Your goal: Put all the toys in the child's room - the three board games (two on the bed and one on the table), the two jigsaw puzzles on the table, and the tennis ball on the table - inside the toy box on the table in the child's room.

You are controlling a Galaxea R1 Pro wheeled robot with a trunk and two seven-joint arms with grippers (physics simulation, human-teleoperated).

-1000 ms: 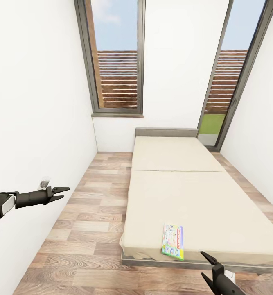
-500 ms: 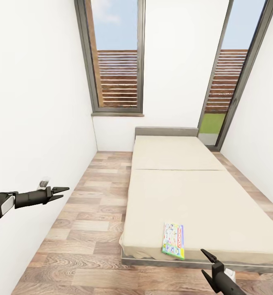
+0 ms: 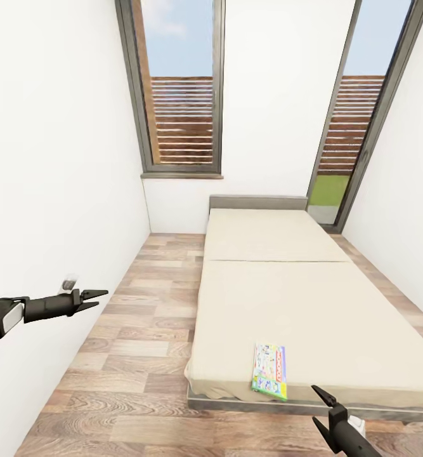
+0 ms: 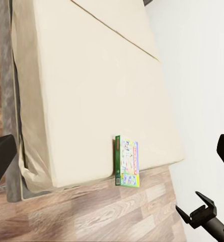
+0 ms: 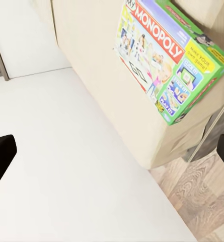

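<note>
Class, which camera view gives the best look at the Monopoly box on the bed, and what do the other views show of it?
The right wrist view: the Monopoly box is large there and its title reads clearly. The head view shows it small, lying flat near the foot edge of the bed. The left wrist view shows it small at the mattress edge, lettering unreadable.

Black forearms, white cuffs, slim black two-fingered left hand [image 3: 96, 299].

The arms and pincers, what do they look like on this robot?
Both are black. The left pincer has two slim pointed fingers on a dark cylindrical wrist, with a white forearm segment behind. The right pincer shows the same black tapered fingers on a dark wrist.
</note>
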